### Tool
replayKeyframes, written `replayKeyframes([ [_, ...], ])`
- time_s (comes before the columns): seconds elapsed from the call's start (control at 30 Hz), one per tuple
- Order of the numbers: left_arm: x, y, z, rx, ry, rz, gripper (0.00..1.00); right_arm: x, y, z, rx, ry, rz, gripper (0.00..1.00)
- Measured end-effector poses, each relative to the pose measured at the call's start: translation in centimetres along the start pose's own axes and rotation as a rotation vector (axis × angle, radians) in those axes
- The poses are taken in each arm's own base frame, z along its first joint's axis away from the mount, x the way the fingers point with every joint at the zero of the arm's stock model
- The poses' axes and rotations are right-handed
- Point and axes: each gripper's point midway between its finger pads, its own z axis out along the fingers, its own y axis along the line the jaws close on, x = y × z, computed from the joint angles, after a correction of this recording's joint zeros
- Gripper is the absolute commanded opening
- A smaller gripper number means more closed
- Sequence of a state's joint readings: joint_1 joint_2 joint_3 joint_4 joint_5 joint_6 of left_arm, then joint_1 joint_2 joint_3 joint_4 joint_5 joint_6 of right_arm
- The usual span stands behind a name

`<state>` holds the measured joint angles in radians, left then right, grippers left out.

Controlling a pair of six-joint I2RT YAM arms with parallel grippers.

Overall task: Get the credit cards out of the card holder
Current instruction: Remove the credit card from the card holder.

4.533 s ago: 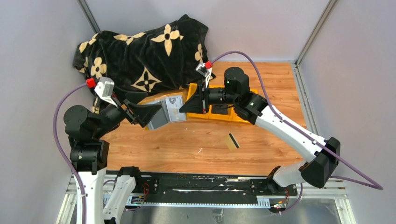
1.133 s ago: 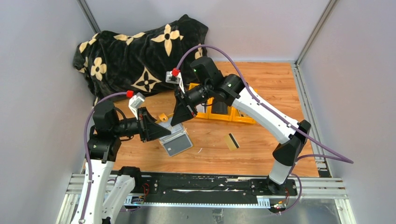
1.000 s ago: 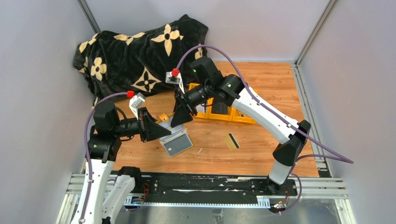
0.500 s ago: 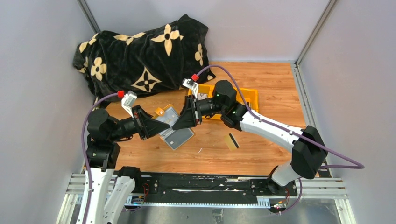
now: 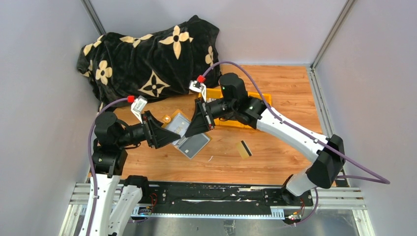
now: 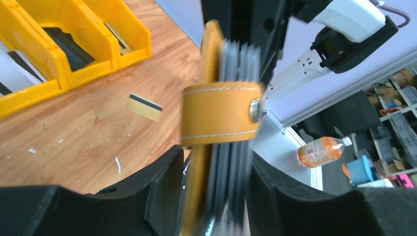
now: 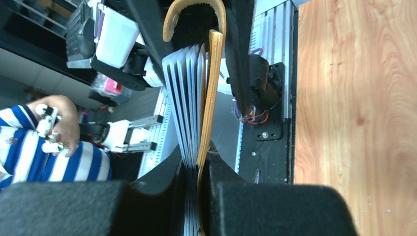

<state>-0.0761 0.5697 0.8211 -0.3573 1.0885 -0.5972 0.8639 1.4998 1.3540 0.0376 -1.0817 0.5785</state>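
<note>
Card holder (image 5: 192, 144): carried off from yellow bin tray (image 5: 264, 100), now fanned open, right tool (image 5: 196, 129) clenched on it, left tool part open around it. Gold card (image 5: 244, 149) already out; others apparently still pocketed.

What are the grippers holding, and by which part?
Only one holds the card holder: right gripper pinches an edge, left gripper is part open around it.
</note>
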Motion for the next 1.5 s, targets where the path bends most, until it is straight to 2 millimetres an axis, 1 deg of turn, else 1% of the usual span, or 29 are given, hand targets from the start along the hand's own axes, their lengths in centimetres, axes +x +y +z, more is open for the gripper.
replayKeyframes([
  [0.03,0.1,0.0,0.0,0.006,0.009,-0.005,0.48,-0.2,0.3,-0.2,0.01,0.017,-0.02,0.0],
  [0.13,0.6,-0.2,0.1,0.037,0.046,-0.017,0.48,-0.4,0.7,-0.8,0.039,0.061,-0.07,0.0],
  [0.27,1.1,-0.1,0.1,0.047,0.076,-0.029,0.43,0.5,0.2,-1.0,0.062,0.124,-0.08,0.0],
  [0.43,1.3,0.0,0.0,0.041,0.084,-0.038,0.36,1.4,-0.6,-1.2,0.079,0.182,-0.066,0.0],
  [0.53,1.3,0.0,0.0,0.038,0.083,-0.04,0.29,1.3,-0.6,-1.2,0.08,0.194,-0.081,0.0],
  [0.6,1.2,-0.1,0.0,0.038,0.081,-0.038,0.26,1.1,-0.5,-1.3,0.083,0.197,-0.093,0.0],
  [0.8,0.9,-0.6,-0.1,0.047,0.078,-0.025,0.21,0.8,-0.5,-1.3,0.084,0.204,-0.115,0.0],
  [0.9,0.9,-0.8,-0.2,0.051,0.077,-0.024,0.21,0.7,-0.4,-1.3,0.082,0.207,-0.118,0.0],
  [0.93,0.8,-0.8,-0.2,0.051,0.076,-0.024,0.23,0.7,-0.4,-1.3,0.081,0.207,-0.121,0.0],
  [1.03,0.8,-1.0,-0.2,0.054,0.075,-0.034,0.34,0.7,-0.3,-1.3,0.074,0.209,-0.126,0.0],
  [1.13,0.6,-1.1,-0.2,0.052,0.069,-0.047,0.41,0.5,-0.2,-1.3,0.07,0.209,-0.133,0.0],
  [1.27,-0.1,-1.5,0.0,0.063,0.041,-0.054,0.42,0.2,0.1,-0.9,0.061,0.208,-0.148,0.0],
  [1.37,-0.6,-1.6,0.1,0.071,0.022,-0.067,0.37,0.3,0.3,-0.6,0.053,0.213,-0.154,0.0],
  [1.5,-1.0,-1.9,0.1,0.079,0.011,-0.072,0.22,0.3,0.7,-0.3,0.044,0.216,-0.162,0.0],
])
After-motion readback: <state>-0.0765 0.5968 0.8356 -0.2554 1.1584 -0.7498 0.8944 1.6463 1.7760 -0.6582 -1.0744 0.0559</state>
